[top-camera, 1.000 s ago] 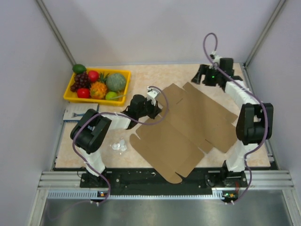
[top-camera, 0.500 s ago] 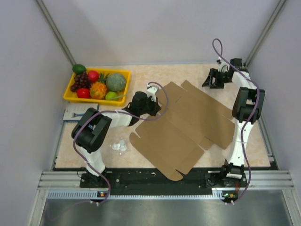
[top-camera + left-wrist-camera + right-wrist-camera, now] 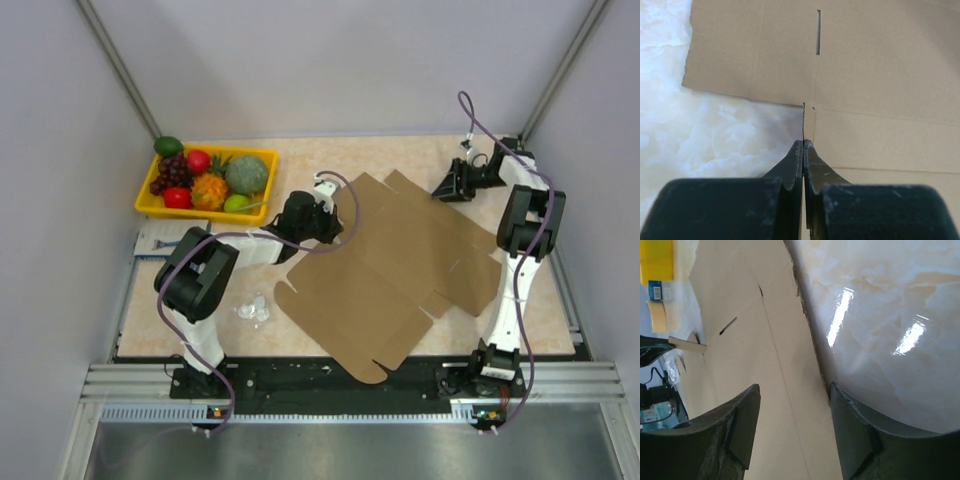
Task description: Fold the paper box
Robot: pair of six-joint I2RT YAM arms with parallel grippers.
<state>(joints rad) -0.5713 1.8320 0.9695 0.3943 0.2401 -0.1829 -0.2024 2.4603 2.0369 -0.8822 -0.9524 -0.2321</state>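
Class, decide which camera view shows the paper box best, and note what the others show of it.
The top external view: nearly the whole paper box lies flat, its flaps and tabs visible. The left wrist view shows only an edge with a slot; the right wrist view, a creased strip.

Light is bright and even from overhead, leaving only faint, soft shadows. In the right wrist view 2 glare streaks lie on the glossy table (image 3: 880,290) beyond the right gripper's (image 3: 795,388) jaws, and a thin dark shadow lines the paper box (image 3: 750,340) edge ahead of them. Left of the left gripper's (image 3: 803,142) jaws the table is washed near white; its fingers (image 3: 715,210) look soft.
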